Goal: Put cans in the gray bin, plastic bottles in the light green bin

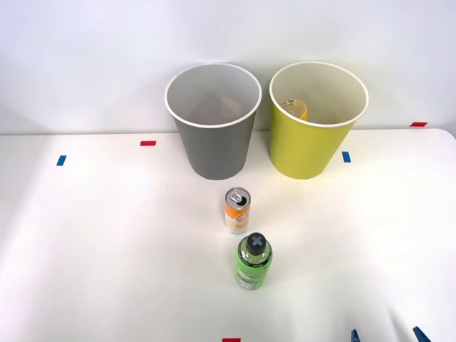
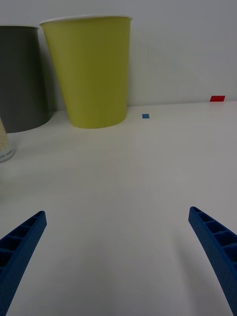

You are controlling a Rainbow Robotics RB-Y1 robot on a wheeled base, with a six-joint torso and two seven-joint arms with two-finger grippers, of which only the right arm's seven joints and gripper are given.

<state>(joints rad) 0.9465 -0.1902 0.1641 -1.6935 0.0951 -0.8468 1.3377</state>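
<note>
**Kid:** At the back of the table, what's there?

**Pal:** 2 bins, side by side, standing up. The gray bin is on the left, the light green bin on the right. They're near each other but not touching.

**Kid:** Anything in them?

**Pal:** Yep. The yellow bottle is lying inside the light green bin. Can't tell what's in the gray one.

**Kid:** Where's the can?

**Pal:** The can stands in front of the gray bin, w/ its silver top up. It's apart from the bin.

**Kid:** And the green bottle?

**Pal:** The green bottle stands just in front of the can, black cap on top. Very close, maybe not touching.

**Kid:** What abt the robot's hand?

**Pal:** The right gripper is low over the table, on the right side near the front edge. Its blue fingers are spread wide w/ nothing btw them. It's pointed at the light green bin.

**Kid:** Other stuff?

**Pal:** Small red tape bits and blue tape bits are stuck on the table.
</note>
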